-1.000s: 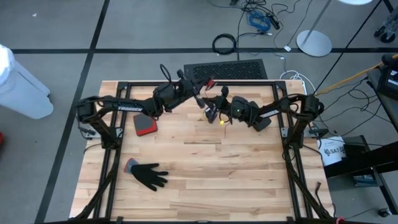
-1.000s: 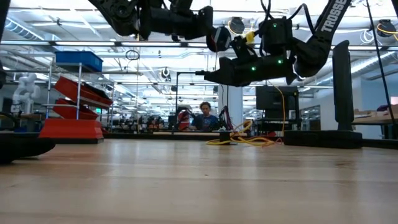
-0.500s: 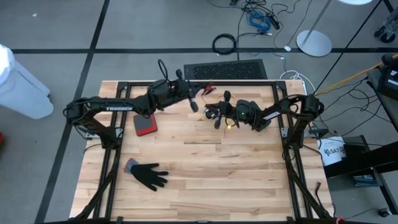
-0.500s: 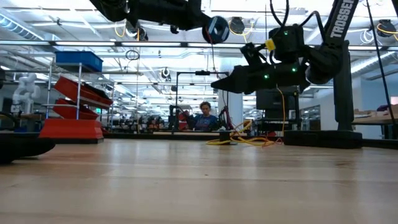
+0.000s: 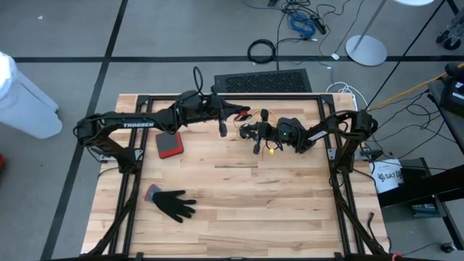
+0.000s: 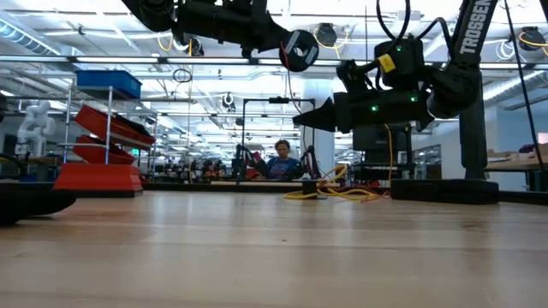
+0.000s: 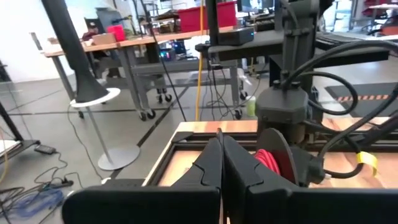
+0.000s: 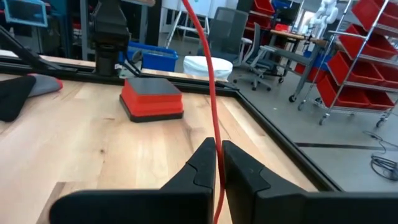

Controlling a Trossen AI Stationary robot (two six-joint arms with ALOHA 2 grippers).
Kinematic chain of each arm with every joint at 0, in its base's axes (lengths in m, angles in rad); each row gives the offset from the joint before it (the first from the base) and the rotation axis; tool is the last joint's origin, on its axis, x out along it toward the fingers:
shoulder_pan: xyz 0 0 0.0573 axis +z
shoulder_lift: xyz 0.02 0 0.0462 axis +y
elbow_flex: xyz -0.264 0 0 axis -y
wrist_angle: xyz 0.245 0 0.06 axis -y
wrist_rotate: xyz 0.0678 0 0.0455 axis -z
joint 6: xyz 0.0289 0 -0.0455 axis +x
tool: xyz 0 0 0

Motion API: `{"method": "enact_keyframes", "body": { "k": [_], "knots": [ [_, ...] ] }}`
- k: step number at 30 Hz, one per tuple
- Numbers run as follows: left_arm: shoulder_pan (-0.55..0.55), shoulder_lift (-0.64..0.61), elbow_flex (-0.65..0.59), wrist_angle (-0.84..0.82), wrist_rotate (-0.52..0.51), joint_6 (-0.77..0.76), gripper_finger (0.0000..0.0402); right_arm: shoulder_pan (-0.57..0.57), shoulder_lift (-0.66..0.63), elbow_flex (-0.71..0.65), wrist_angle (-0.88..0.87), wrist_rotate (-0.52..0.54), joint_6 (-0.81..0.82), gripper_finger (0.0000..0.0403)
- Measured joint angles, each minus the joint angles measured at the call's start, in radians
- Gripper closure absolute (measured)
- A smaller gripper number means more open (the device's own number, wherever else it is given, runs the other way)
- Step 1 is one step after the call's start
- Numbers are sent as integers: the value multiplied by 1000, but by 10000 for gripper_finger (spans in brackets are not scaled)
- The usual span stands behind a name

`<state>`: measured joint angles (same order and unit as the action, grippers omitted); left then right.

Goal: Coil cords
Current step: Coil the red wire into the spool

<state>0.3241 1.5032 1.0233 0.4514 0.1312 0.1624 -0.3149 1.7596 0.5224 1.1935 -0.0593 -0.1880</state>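
Right wrist view: right pincer [image 8: 216,163] is closed on a thin red cord [image 8: 208,93] running up out of frame; no other view shows that grip. Left pincer [image 7: 221,163] is closed; a red coil [image 7: 271,163] sits just beyond it, hold unclear. High view: both pincers [image 5: 222,127] [image 5: 256,139] are raised over the counter's [image 5: 239,196] far edge. Cord barely visible there.

Both arms reach inward over the back part of the desk [image 5: 239,196], well above its top. The left tool [image 5: 222,130] and the right tool [image 5: 255,147] hang near each other at the middle. A cord [image 8: 208,81] runs between them. A flat block [image 5: 169,146] lies on the desk's left side, under the left arm. A glove [image 5: 172,204] lies nearer the front left.
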Motion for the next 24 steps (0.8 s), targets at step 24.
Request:
{"method": "enact_keyframes", "body": {
  "k": [24],
  "knots": [
    [11,0,0,-344,-59,214,402,-79,0,0,-78,-19,190,403]
  ]
}}
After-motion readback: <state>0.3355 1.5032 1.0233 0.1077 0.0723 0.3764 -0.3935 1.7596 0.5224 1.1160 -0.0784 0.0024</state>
